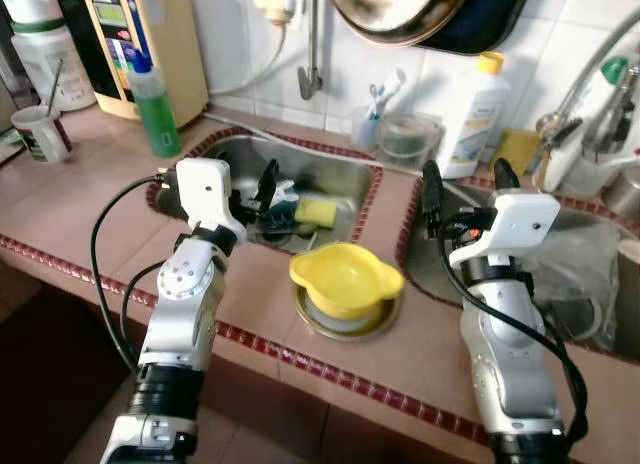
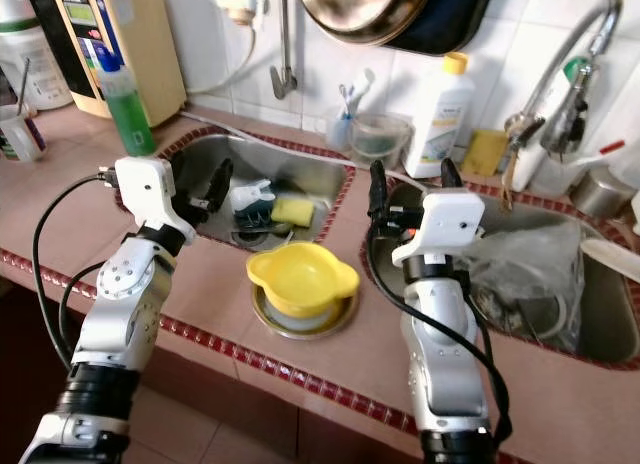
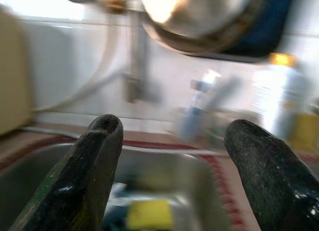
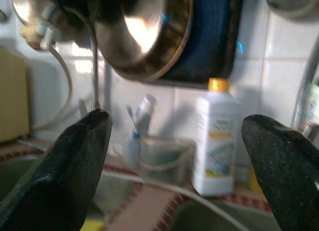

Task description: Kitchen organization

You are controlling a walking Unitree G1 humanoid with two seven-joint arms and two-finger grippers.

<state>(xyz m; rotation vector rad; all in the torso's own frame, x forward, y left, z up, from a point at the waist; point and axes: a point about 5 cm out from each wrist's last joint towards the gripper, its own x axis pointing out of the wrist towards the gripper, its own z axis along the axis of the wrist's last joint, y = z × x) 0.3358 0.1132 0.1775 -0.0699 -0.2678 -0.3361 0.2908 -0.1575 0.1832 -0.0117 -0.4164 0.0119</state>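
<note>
A yellow bowl [image 1: 345,276] sits on a round metal plate [image 1: 385,317] on the tiled counter between two sinks. The left sink [image 1: 345,179] holds a yellow sponge [image 1: 314,212] and some dark utensils. My left gripper [image 1: 250,189] hovers open over that sink's near left corner; in its wrist view the left gripper [image 3: 174,126] holds nothing and the sponge [image 3: 148,214] lies below it. My right gripper [image 1: 468,179] stands open over the near left edge of the right sink [image 1: 425,264], right of the bowl. The right gripper [image 4: 178,119] faces the wall, holding nothing.
A green soap bottle [image 1: 155,102] and a cup [image 1: 38,134] stand at the left. A white bottle [image 1: 475,114] and a clear tub with toothbrushes [image 1: 405,136] line the back wall under a hanging pan [image 1: 400,9]. Clear plastic [image 1: 580,269] fills the right sink, below a tap [image 1: 595,79].
</note>
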